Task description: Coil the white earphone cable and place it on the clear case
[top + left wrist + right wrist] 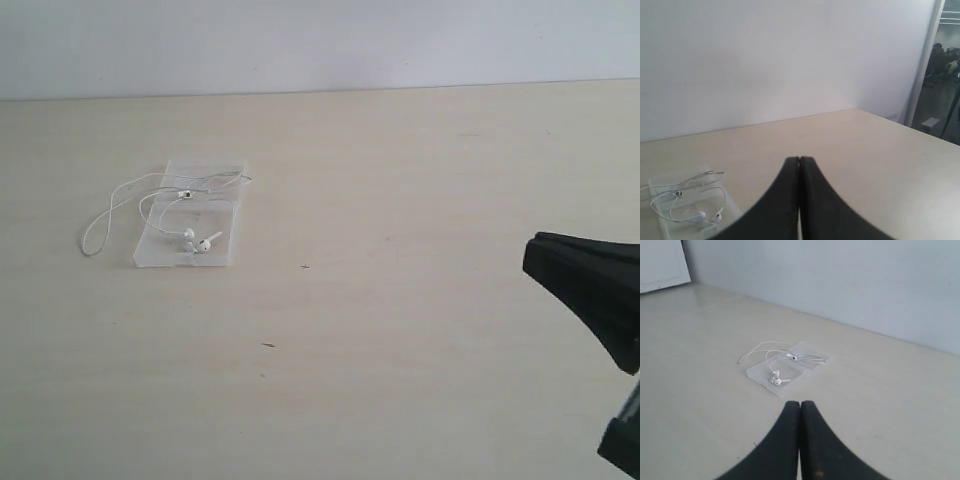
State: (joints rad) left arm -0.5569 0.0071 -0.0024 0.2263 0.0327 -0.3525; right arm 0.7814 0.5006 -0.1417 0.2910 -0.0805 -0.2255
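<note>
White thin earphone cable [185,193] lies mostly on the flat clear plastic case [225,215], near the far left corner of the pale bench [400,300]. One loop spills off. Left black tool [799,165] and right black tool [800,407] are squeezed closed, empty. I think one should open and gently lift that loop onto the case.

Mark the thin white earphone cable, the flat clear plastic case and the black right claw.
thin white earphone cable [204,244], exterior view, on one earbud.
flat clear plastic case [225,215], exterior view, bare patch beside the earbuds.
black right claw [800,403], right wrist view, between its shut fingertips.
</note>
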